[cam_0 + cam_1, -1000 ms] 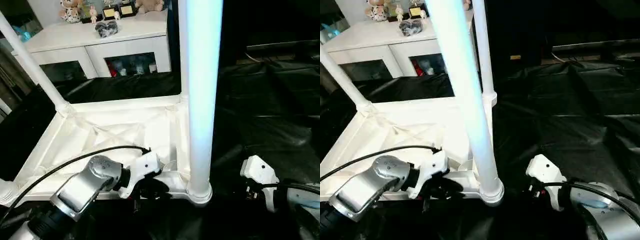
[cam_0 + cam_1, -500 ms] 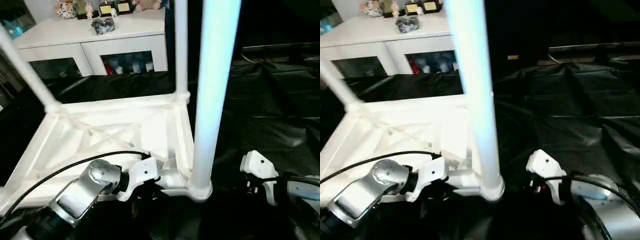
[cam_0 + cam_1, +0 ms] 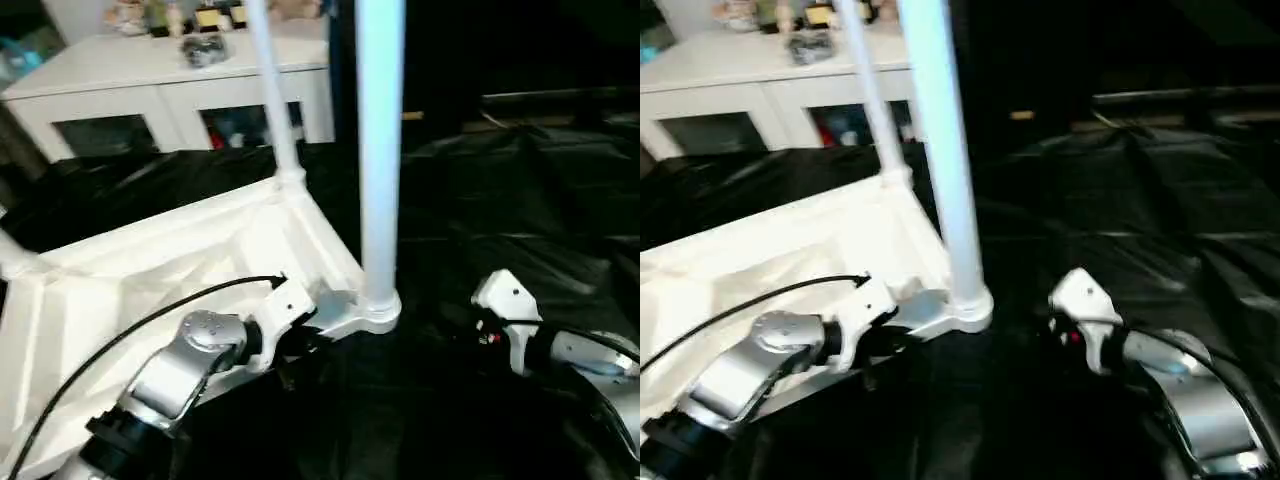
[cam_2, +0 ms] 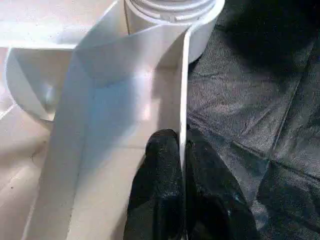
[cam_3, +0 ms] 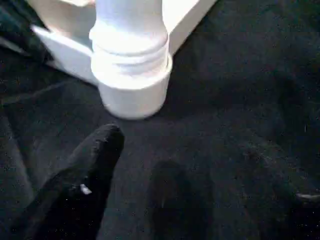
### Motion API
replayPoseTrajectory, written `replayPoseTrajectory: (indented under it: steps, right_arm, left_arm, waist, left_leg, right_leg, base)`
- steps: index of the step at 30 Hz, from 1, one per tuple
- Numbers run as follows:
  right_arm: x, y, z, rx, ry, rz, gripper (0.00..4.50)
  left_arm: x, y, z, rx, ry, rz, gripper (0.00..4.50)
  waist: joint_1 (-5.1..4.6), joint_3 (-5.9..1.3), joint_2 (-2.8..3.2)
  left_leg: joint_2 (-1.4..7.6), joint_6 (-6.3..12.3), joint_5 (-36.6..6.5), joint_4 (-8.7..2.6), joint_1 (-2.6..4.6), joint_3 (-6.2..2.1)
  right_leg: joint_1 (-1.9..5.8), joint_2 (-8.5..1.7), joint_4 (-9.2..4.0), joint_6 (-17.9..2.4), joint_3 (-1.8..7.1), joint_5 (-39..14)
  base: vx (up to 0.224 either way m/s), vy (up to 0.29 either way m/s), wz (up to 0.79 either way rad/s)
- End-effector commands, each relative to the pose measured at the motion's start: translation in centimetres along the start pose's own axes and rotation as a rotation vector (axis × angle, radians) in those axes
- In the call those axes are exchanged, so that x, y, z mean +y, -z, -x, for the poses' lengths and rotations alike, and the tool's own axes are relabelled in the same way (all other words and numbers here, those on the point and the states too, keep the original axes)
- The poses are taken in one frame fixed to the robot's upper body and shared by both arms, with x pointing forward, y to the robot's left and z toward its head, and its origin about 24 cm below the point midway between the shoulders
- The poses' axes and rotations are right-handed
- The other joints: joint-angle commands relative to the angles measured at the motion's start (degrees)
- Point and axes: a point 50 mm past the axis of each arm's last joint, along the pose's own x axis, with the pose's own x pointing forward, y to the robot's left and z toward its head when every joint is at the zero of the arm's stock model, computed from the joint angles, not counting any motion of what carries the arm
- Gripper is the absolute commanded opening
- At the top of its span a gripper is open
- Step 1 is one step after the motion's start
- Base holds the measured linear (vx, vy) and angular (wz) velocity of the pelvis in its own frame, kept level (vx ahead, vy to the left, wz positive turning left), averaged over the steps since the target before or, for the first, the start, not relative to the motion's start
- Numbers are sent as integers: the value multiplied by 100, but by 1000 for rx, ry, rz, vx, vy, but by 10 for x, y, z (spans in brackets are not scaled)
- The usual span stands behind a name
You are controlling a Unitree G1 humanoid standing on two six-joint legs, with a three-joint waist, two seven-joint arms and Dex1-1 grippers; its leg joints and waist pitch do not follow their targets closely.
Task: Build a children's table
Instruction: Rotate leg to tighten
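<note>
The white tabletop [image 3: 150, 270] lies upside down on the black sheet, ribbed underside up. One white leg [image 3: 380, 150] stands in the near corner socket [image 3: 375, 310], and another leg [image 3: 270, 90] rises from the far corner. My left gripper [image 4: 181, 142] is shut on the tabletop's thin rim [image 4: 184, 90] just beside that near socket, one black finger on each side of it. My right gripper [image 5: 140, 155] is open over the sheet, a short way from the same socket [image 5: 132, 85], and holds nothing. Its white housing [image 3: 505, 305] lies to the right of the leg.
A white cabinet [image 3: 170, 90] with glass doors stands at the back, with toys and small items on top. The crinkled black sheet [image 3: 520, 180] spreads to the right. A black cable [image 3: 150, 315] runs along my left arm over the tabletop.
The tabletop has turned on the sheet, its far end and legs swinging left, with my left gripper still on the rim. The right gripper has stayed beside the near socket.
</note>
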Motion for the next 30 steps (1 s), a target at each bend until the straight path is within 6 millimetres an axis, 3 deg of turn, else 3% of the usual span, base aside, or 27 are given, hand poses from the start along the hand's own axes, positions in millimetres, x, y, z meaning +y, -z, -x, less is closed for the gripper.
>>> replayPoseTrajectory:
  steps: [1, 4, 6, 7, 9, 11, 12, 14, 15, 16, 17, 18, 20, 23, 30]
  right_arm:
    - [1, -9, -7, -49, -4, 25, 414]
    - [0, -15, -16, -74, 12, 38, 440]
    - [-1, -19, -20, -94, 6, 34, 446]
    - [-1, -20, -22, -101, 2, 31, 446]
    - [-1, -23, -26, -117, -11, 30, 446]
    - [0, -25, -29, -122, -26, 35, 450]
    - [1, -25, -32, -123, -44, 41, 450]
    - [1, -25, -36, -121, -55, 49, 450]
    - [1, -26, -38, -121, -60, 50, 450]
    - [2, -26, -40, -122, -64, 50, 450]
    - [2, -26, -41, -123, -69, 50, 450]
    - [2, -27, -43, -124, -73, 50, 450]
    - [2, -27, -46, -123, -81, 54, 450]
    - [2, -28, -49, -124, -91, 63, 450]
    - [3, -30, -58, -129, -126, 73, 450]
  left_arm:
    - [-1, 3, -4, 21, 15, 3, 0]
    - [1, 3, -4, 32, 1, -5, 0]
    - [2, 2, -2, 22, -2, -9, 0]
    - [3, 2, -2, 17, -5, -11, 0]
    - [4, 3, 0, 11, -9, -6, 0]
    - [5, 3, 1, -1, -14, 10, 47]
    - [5, 3, 2, -14, -12, 27, 58]
    - [5, 3, 3, -15, -11, 27, 77]
    - [5, 3, 4, -13, -13, 24, 93]
    - [5, 4, 4, -9, -18, 21, 93]
    - [5, 4, 5, -3, -27, 16, 102]
    - [6, 5, 5, 0, -31, 15, 105]
    - [5, 7, 6, 9, -24, 24, 105]
    - [4, 10, 8, 25, -14, 32, 105]
    - [4, 13, 10, 43, 0, 58, 68]
  waist:
    - [24, -262, -255]
    - [57, -269, -231]
    - [67, -275, -299]
    - [67, -274, -270]
    - [65, -274, -277]
    - [64, -268, -278]
    - [71, -263, -306]
    - [62, -245, -297]
    - [61, -244, -346]
    - [70, -241, -306]
    - [67, -240, -331]
    - [75, -252, -320]
    - [56, -254, -345]
    - [63, -252, -364]
    - [52, -238, -381]
  left_leg:
    - [647, 773, -561, -383, -3, -287]
    - [668, 739, -542, -390, 7, -291]
    - [672, 746, -516, -391, 7, -282]
    - [660, 751, -501, -388, 0, -278]
    - [656, 753, -498, -384, -11, -278]
    - [655, 751, -518, -389, -20, -276]
    - [646, 739, -538, -387, -20, -269]
    - [654, 624, -726, -406, -12, -270]
    - [657, 617, -743, -412, -19, -265]
    - [668, 574, -770, -421, -6, -274]
    - [680, 545, -814, -435, -1, -280]
    - [686, 532, -798, -436, 5, -285]
    - [704, 539, -732, -449, 5, -288]
    - [698, 543, -759, -448, 5, -276]
    - [690, 480, -870, -449, 9, -272]
  right_leg:
    - [149, -658, -520, -1160, 381, -949]
    - [135, -667, -494, -1204, 381, -807]
    - [146, -672, -476, -1238, 390, -661]
    - [150, -685, -469, -1270, 388, -637]
    - [158, -685, -470, -1272, 382, -626]
    - [161, -685, -475, -1267, 382, -660]
    - [160, -699, -482, -1259, 380, -802]
    - [145, -683, -510, -1222, 380, -1162]
    - [149, -681, -521, -1210, 382, -1184]
    - [138, -685, -512, -1219, 389, -1186]
    - [136, -679, -508, -1229, 392, -1148]
    - [136, -682, -496, -1249, 392, -1056]
    - [140, -675, -455, -1365, 392, -595]
    - [160, -697, -443, -1445, 399, -388]
    - [161, -695, -465, -1461, 405, -679]
  base:
    - [0, 0, 0]
    - [0, 0, 0]
    - [0, 0, 0]
    - [0, 0, 0]
    - [0, 0, 0]
    - [0, 0, 0]
    - [0, 0, 0]
    - [0, 0, 0]
    - [0, 0, 0]
    - [0, 0, 0]
    - [0, 0, 0]
    - [0, 0, 0]
    - [0, 0, 0]
    - [0, 0, 0]
    - [0, 0, 0]
